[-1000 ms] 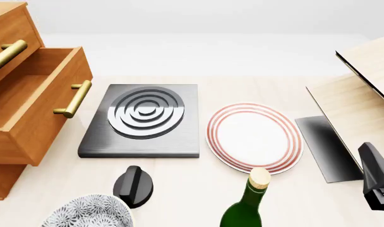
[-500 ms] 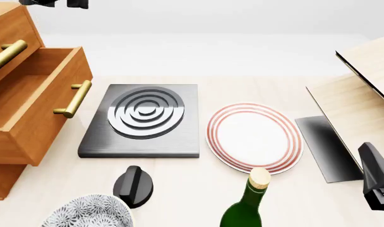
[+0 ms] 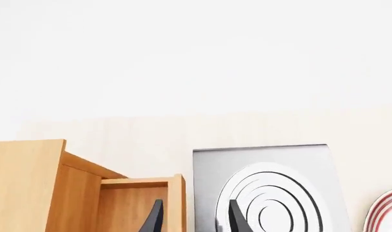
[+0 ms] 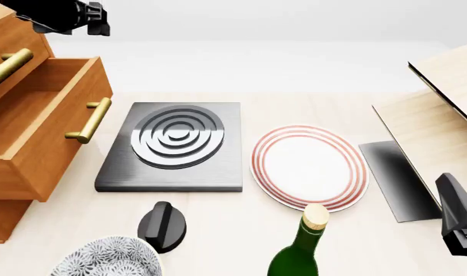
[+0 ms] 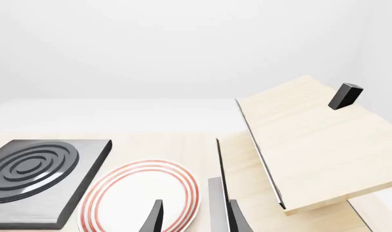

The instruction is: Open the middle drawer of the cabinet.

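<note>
The orange-brown cabinet (image 4: 5,34) stands at the table's left edge. Its middle drawer (image 4: 53,135) is pulled out toward the table's middle, its inside showing, with its brass bar handle (image 4: 88,121) on the front. The uppermost drawer's handle (image 4: 7,66) sits above it. My left arm (image 4: 65,14) hangs high over the cabinet's top. In the left wrist view my left gripper (image 3: 194,222) is open and empty, above the open drawer's front wall (image 3: 176,203). My right gripper (image 5: 194,220) is open and empty, low at the right (image 4: 460,221).
A grey stove plate with rings (image 4: 174,144) lies beside the drawer. A red-rimmed white plate (image 4: 309,165), a green bottle (image 4: 301,247), a black knob (image 4: 162,225) and a patterned bowl (image 4: 107,259) lie nearer. A pale wood box with a dark panel (image 4: 440,115) stands at the right.
My left arm has come into the front view at the top left, above the cabinet, and moved further in. The drawer and the right arm have not moved.
</note>
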You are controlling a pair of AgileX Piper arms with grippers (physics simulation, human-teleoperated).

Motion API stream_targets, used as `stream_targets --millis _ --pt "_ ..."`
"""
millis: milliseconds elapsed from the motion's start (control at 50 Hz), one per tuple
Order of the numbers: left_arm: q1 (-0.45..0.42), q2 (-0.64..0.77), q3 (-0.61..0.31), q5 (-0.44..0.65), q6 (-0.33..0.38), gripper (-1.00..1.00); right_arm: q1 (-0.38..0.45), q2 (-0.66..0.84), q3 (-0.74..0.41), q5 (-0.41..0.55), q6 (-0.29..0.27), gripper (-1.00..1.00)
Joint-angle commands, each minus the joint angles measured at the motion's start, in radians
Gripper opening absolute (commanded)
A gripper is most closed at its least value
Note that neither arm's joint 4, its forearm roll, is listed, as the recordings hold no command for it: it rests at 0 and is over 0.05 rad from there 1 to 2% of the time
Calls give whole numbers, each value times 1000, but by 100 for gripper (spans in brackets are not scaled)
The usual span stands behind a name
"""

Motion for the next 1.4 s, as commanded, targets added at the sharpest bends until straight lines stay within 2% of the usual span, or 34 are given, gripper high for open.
stream_targets --millis 20,880,1200,1400 --pt "-4 31 11 -22 -7 100 0 0 0 0 0 100" --pt "21 103 135 -127 -12 100 0 0 0 0 0 100" --pt "-23 117 193 -157 -26 100 0 0 0 0 0 100" --pt "-68 128 188 -154 -28 100 0 0 0 0 0 100"
